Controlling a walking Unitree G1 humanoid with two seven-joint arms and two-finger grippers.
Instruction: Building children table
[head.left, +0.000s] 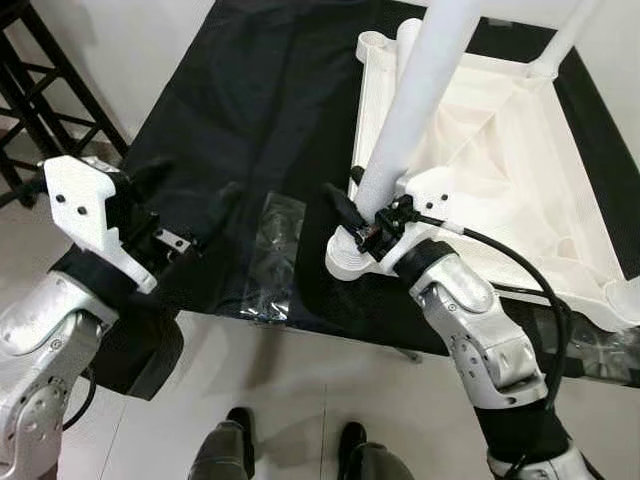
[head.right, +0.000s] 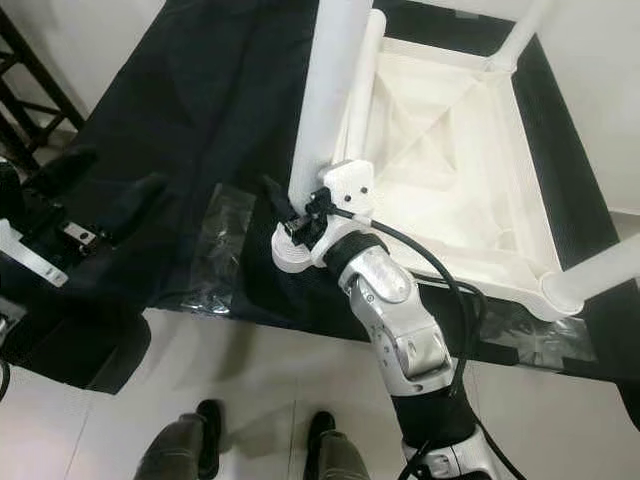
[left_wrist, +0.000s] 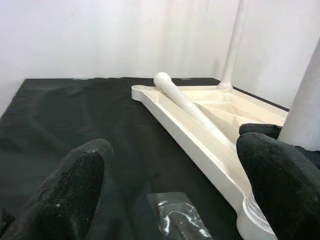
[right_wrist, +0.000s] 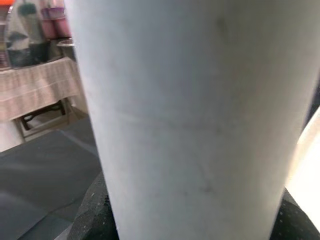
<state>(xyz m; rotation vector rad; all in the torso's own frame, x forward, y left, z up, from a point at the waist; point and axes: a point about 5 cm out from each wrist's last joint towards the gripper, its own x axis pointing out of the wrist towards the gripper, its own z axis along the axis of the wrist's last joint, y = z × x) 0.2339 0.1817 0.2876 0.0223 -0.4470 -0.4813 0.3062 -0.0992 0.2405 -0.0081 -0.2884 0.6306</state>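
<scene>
Right pincer (head.left: 362, 222): You have it closed around the base of a white table leg (head.left: 420, 95); the black fingers sit on either side of the leg just above its socket, and the right wrist view shows the leg pressed close between them.
Gripped leg: It stands upright, slightly tilted, in the near-left corner socket (head.left: 350, 258) of the table top.
Table top (head.left: 500, 140): White, lying upside down on the worktop, ribbed underside facing up. The gripped corner lies on the worktop, near its front edge.
Other legs: One leg (head.right: 525, 30) stands at the far right corner, another (head.right: 595, 275) at the near right corner. A loose leg (left_wrist: 187, 102) lies inside the frame along its left wall.
Left pincer (left_wrist: 170, 180): Your fingers are spread wide with nothing between them. It hovers over the left front part of the worktop, well apart from the table top, pointing across towards it.
Worktop (head.left: 250, 110): Covered by a black cloth.
Plastic bag (head.left: 268, 255): Clear, crumpled, lying on the cloth between the two pincers, near the front edge. A second piece of clear plastic (head.right: 535, 340) lies by the near right corner.
Floor (head.left: 300, 390): Pale tiles; a person's two dark shoes (head.left: 240, 425) show at the lower edge.
Black frame (head.left: 40, 80): Stands at far left beside the worktop.
</scene>
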